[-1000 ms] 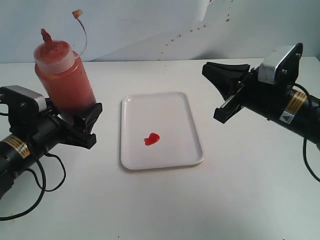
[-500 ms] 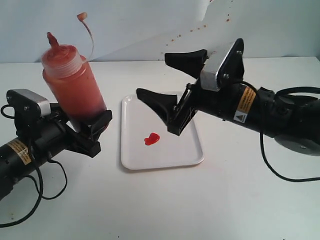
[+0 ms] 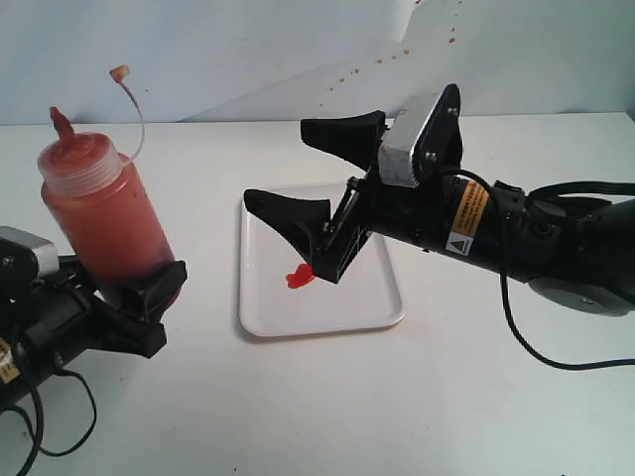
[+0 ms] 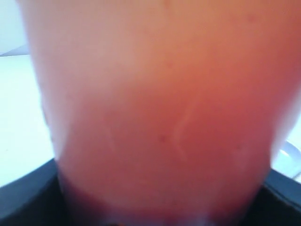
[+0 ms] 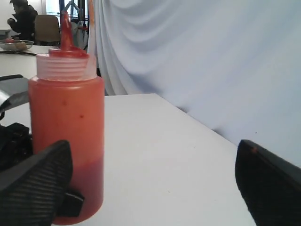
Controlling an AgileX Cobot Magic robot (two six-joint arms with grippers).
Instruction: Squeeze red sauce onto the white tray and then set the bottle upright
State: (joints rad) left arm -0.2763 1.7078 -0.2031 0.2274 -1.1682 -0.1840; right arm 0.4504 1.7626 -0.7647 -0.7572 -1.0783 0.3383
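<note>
1. While the left pincer (image 3: 139,285) is clamped on its lower body, the bottle (image 3: 99,213) stands between that pincer's fingers. It leans slightly, with the red nozzle (image 3: 62,121) uppermost and the tethered tip cap (image 3: 120,72) raised above it on a thin strap.
2. In the left wrist view the bottle (image 4: 160,117) fills nearly the whole frame. Its base is clear of the table (image 3: 397,397).
3. The right pincer (image 3: 278,164) has its jaws wide apart and holds nothing. The bottle (image 5: 66,141) stands ahead of its opening, well apart from both fingers (image 5: 35,174).
4. The red sauce (image 3: 298,279) is a small blob just below the right pincer, partly hidden by the root of its lower finger.
5. The white tray (image 3: 367,307) carries the sauce and lies flat on the table. It is under the right pincer and near the left pincer without touching it.
</note>
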